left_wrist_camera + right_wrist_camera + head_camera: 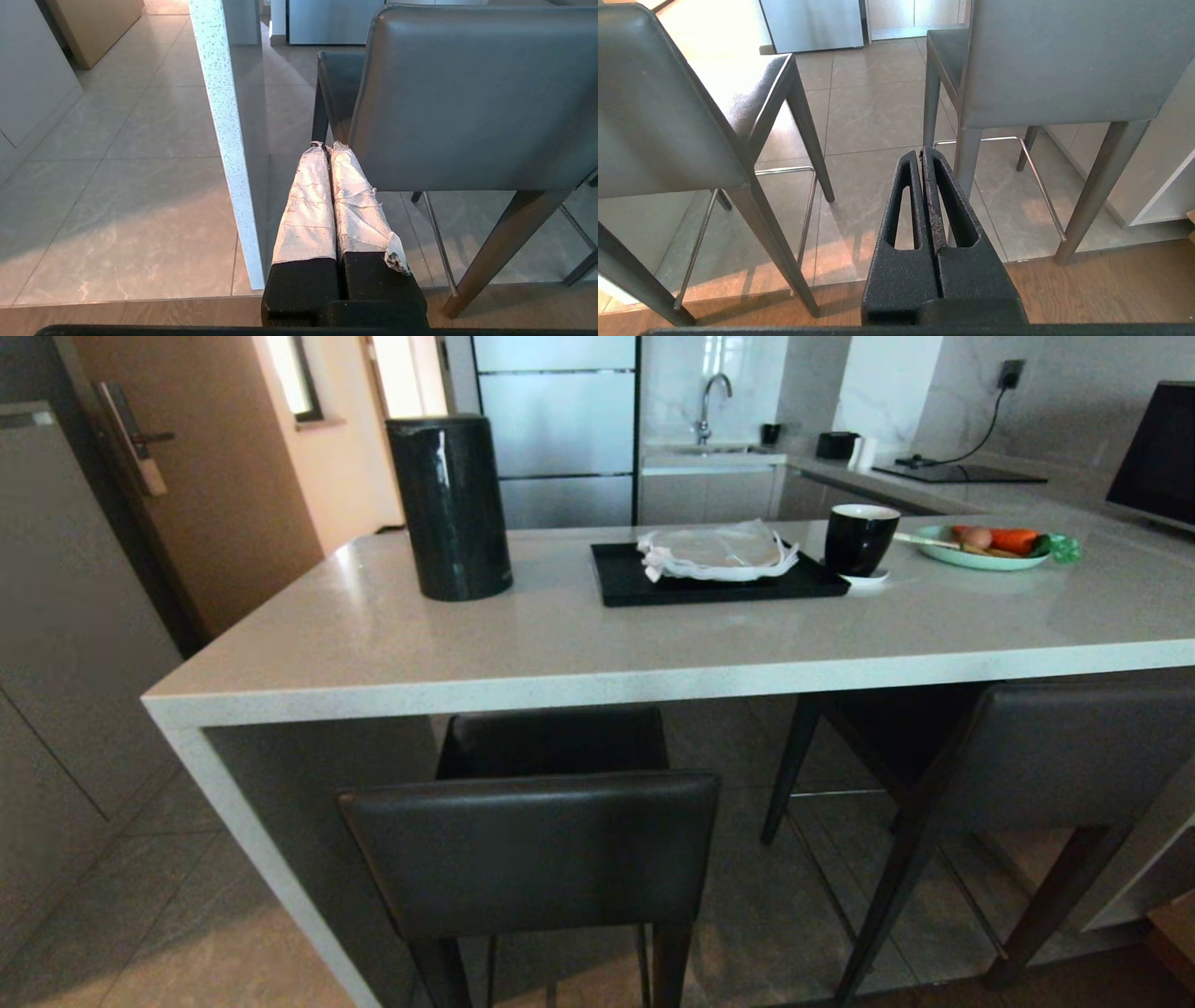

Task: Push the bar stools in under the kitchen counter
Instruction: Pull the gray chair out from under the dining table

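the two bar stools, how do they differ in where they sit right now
The left stool has its backrest well out in front of the kitchen counter edge; the right stool sits almost under it. The left stool faces the counter squarely; the right stool stands turned at an angle. Both share dark-grey backrests, dark legs and chrome footrests.

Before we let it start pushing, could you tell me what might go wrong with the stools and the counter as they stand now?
1. The left stool stands close to the counter's side panel; a skewed push could knock a leg against it.
2. The right stool looks angled, so a push might turn it rather than slide it.
3. Both the left gripper and the right gripper are shut and narrow; against a smooth backrest they could slip off.
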{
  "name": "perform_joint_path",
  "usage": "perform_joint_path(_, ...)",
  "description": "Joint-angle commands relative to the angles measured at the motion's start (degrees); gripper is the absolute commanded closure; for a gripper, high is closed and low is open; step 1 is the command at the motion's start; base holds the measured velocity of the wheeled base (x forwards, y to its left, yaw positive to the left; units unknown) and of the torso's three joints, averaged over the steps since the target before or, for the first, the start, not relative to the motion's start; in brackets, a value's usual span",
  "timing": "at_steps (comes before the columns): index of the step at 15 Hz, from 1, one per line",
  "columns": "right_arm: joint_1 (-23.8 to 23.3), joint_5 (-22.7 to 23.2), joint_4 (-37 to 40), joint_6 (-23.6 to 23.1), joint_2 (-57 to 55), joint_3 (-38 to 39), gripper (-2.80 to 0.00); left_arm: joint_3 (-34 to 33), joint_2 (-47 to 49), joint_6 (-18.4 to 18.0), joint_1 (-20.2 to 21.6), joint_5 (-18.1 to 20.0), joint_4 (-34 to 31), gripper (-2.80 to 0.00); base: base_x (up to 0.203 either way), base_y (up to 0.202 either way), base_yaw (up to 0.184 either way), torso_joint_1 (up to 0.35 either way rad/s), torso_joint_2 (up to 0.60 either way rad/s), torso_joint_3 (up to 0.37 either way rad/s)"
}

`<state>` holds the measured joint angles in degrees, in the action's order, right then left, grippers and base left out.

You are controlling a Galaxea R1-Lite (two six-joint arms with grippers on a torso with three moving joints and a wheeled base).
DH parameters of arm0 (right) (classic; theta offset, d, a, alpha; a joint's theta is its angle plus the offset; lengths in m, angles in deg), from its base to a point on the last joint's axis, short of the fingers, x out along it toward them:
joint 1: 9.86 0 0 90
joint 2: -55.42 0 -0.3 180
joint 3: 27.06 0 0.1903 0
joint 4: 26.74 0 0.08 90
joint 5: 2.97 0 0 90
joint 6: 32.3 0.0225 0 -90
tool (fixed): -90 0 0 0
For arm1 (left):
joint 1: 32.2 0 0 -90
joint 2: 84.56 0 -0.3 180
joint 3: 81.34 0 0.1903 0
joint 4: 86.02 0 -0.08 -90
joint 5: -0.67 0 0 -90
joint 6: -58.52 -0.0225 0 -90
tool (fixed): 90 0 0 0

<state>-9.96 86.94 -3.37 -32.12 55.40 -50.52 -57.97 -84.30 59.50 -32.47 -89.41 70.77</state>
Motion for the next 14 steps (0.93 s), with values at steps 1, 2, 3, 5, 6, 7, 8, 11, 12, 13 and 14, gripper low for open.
perform_joint_path(1, 0.01, 0.01, 0.0, -0.01, -0.02, 0.01, 0.0, -0.09, 0.08, -0.02, 0.0, -0.01, 0.02, 0.0, 0.0, 0.0, 0.0, 0.0, 0.0, 0.0)
perform_joint_path(2, 0.01, 0.01, 0.0, -0.01, -0.06, 0.01, 0.0, -0.09, 0.08, -0.02, 0.0, -0.01, 0.02, 0.0, 0.0, 0.0, 0.0, 0.0, 0.0, 0.0)
perform_joint_path(3, 0.01, 0.01, 0.0, -0.01, -0.06, 0.01, 0.0, -0.09, 0.08, -0.02, 0.0, -0.01, 0.02, 0.0, 0.0, 0.0, 0.0, 0.0, 0.0, 0.0)
perform_joint_path(5, 0.01, 0.01, 0.0, -0.01, 0.0, 0.01, 0.0, -0.09, 0.08, -0.02, 0.0, -0.01, 0.02, 0.0, 0.0, 0.0, 0.0, -0.095, 0.23, 0.137)
perform_joint_path(6, 0.01, 0.01, 0.0, -0.01, -0.06, 0.01, 0.0, -0.09, 0.08, -0.02, 0.0, -0.01, 0.1, 0.0, 0.0, 0.0, 0.0, -0.154, 0.38, 0.229)
perform_joint_path(7, 0.01, 0.01, 0.0, -0.01, -0.04, 0.01, 0.0, -0.09, 0.08, -0.02, 0.0, -0.01, 0.02, 0.0, 0.0, 0.0, 0.0, -0.166, 0.43, 0.249)
perform_joint_path(8, 0.1, 0.01, 0.0, -0.01, -0.06, 0.01, 0.0, -0.09, 0.08, -0.02, 0.0, -0.01, 0.02, 0.0, 0.0, 0.0, 0.0, -0.166, 0.44, 0.268)
perform_joint_path(11, 0.01, 0.01, 0.0, -0.01, -0.03, 0.01, 0.0, -0.09, 0.08, -0.02, 0.0, -0.01, 0.09, 0.0, 0.0, 0.0, 0.0, -0.163, 0.45, 0.29)
perform_joint_path(12, 0.01, 0.01, 0.0, -0.01, -0.04, 0.01, 0.0, -0.09, 0.08, -0.02, 0.05, -0.01, 0.07, 0.0, 0.0, 0.0, 0.0, -0.143, 0.45, 0.295)
perform_joint_path(13, 0.01, 0.01, 0.0, -0.01, -0.06, 0.01, 0.0, -0.09, 0.08, -0.02, 0.0, -0.01, 0.02, 0.0, 0.0, 0.0, 0.0, -0.157, 0.45, 0.305)
perform_joint_path(14, 0.01, 0.01, 0.0, -0.01, -0.03, 0.01, 0.0, -0.09, 0.08, -0.02, 0.0, -0.01, 0.02, 0.0, 0.0, 0.0, 0.0, -0.142, 0.46, 0.314)
